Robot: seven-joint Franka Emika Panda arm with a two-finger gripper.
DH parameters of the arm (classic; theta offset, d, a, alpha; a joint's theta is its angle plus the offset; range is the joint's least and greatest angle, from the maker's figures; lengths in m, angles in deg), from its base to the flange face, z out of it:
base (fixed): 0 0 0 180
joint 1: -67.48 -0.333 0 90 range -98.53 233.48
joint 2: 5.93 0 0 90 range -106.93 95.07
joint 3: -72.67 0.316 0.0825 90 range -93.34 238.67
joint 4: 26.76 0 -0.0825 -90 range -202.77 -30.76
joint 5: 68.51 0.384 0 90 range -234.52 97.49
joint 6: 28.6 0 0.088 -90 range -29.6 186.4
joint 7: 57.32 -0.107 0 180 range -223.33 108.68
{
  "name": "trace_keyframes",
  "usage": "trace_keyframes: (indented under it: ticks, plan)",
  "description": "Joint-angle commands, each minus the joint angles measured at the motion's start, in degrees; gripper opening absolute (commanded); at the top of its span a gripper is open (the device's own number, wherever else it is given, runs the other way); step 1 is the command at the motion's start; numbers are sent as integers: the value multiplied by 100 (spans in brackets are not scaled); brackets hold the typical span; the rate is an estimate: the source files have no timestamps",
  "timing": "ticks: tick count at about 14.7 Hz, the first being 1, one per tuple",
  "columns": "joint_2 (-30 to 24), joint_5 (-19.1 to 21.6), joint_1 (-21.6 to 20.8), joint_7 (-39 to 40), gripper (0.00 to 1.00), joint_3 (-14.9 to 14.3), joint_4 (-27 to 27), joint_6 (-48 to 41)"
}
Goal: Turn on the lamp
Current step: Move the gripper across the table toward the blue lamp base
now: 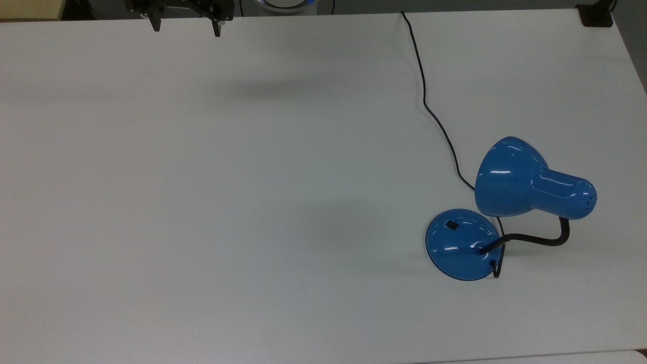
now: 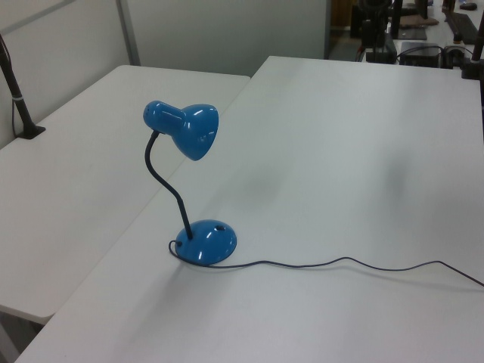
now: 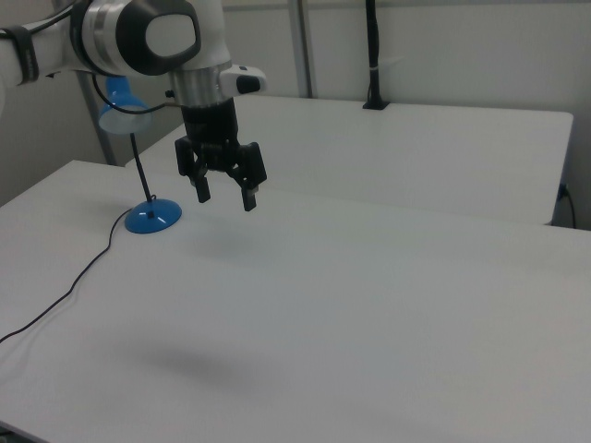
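Top view shows a white table (image 1: 202, 202), wide and bare across its middle. Near the top view's right edge stands the lamp (image 1: 510, 202), its cord (image 1: 429, 108) running to the far edge. At the far edge, well apart, the gripper (image 1: 186, 28) hangs with fingers spread, holding nothing.

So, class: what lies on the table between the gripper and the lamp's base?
Nothing: in the top view, bare white table separates the gripper from the base.
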Motion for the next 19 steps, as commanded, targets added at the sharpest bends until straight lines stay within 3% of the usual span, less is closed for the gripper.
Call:
trace_keyframes:
  ticks: [1,8,19]
  plan:
    - [-4,-19,204,-36,100,-3,57,-142]
    - [145,-19,319,17,100,-3,197,349]
    - [304,51,337,-80,100,6,304,404]
